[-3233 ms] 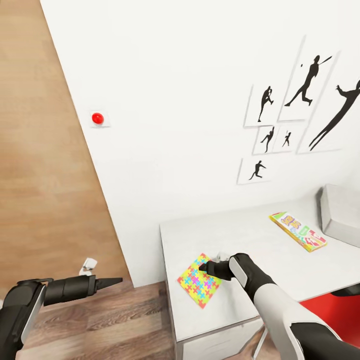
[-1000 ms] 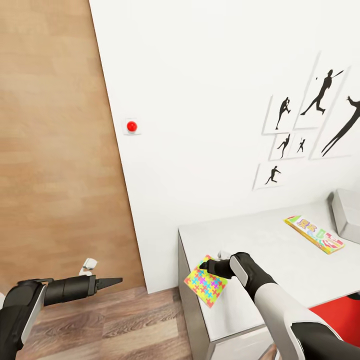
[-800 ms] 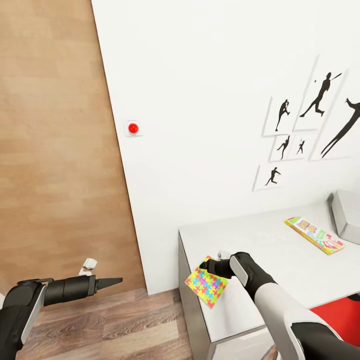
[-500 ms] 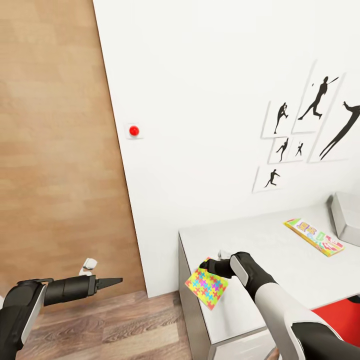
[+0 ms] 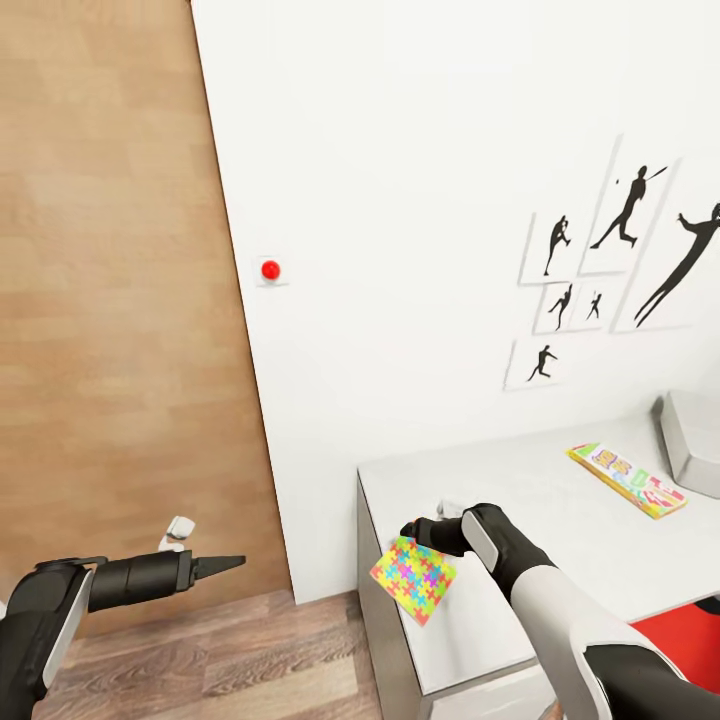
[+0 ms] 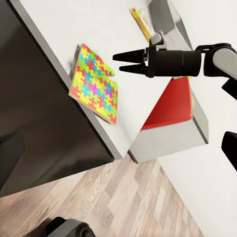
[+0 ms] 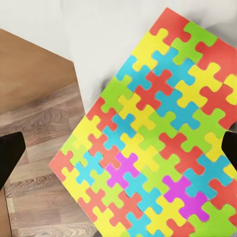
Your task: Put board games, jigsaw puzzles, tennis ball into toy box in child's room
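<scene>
A jigsaw puzzle [image 5: 413, 578] of bright interlocking pieces lies flat at the left end of the table [image 5: 540, 500], one corner sticking out past the edge over the floor. My right gripper [image 5: 410, 532] hovers just above its far corner, open. In the right wrist view its fingers [image 7: 9, 155] stand wide on either side of the jigsaw puzzle [image 7: 158, 138]. In the left wrist view the right gripper [image 6: 119, 62] shows above the puzzle [image 6: 94, 84]. A multicoloured board game [image 5: 627, 480] lies further along, beside the grey toy box [image 5: 692, 440]. My left gripper [image 5: 232, 563] is open, out over the floor.
A white wall with silhouette pictures [image 5: 600, 260] runs behind the table. A red button [image 5: 270, 269] sits on it beside a wooden panel [image 5: 110, 300]. A red chair [image 5: 685, 630] stands at the table's near side. Wood floor [image 5: 220, 670] lies left of the table.
The camera has shifted, so the whole picture has slid. The puzzle lay fully on the table 3.2 s ago; it has overhung the edge for the last second. Both arms hold their pose.
</scene>
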Controlling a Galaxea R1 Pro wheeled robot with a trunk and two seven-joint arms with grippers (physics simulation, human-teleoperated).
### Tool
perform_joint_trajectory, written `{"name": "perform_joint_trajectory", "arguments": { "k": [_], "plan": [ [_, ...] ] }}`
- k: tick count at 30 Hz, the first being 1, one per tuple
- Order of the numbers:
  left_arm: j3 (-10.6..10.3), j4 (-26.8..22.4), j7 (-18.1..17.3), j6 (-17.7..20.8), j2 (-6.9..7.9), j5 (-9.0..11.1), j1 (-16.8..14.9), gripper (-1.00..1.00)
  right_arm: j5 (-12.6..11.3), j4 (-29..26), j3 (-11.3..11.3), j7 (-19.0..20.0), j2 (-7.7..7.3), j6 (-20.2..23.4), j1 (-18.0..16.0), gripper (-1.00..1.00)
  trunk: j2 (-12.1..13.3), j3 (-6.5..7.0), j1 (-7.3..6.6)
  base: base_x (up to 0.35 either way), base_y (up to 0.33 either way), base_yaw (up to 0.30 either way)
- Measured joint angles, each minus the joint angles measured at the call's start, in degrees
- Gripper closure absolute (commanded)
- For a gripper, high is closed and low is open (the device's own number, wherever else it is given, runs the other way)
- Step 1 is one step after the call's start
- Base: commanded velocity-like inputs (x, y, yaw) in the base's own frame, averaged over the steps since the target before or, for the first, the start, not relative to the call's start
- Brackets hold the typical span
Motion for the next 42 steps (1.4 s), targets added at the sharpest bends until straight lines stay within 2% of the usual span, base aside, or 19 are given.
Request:
{"name": "perform_joint_trajectory", "arguments": {
  "k": [15,26,35,39,42],
  "plan": [
    [0.0,0.0,0.0,0.0,0.07,-0.1,0.0,-1.00,0.0,-0.2,-0.1,0.0,-0.36,0.2,0.0,-1.00,0.0,1.38,0.00,0.000,0.000,0.000],
    [0.0,0.0,0.2,0.0,0.06,-0.1,0.0,-1.00,-0.4,-5.3,-0.1,0.0,-0.68,1.1,0.2,-1.00,0.0,2.39,0.00,0.000,0.000,0.000],
    [0.0,0.0,0.6,0.0,0.01,-0.4,0.0,-1.00,-0.6,-7.4,-0.1,0.0,-0.81,2.4,0.1,-1.00,-0.1,3.13,0.01,0.000,0.000,0.000],
    [-0.1,0.4,1.5,0.1,-0.20,-0.5,0.0,-1.00,-0.7,-7.6,-0.2,0.1,-0.86,2.5,0.1,-1.00,-0.1,3.47,0.02,0.000,0.000,0.000],
    [-0.2,0.6,3.7,0.3,-0.73,-0.5,0.0,-1.00,-0.7,-7.7,-0.2,0.1,-0.87,2.5,0.1,-1.00,-0.1,3.74,0.02,0.000,0.000,0.000]
  ]
}}
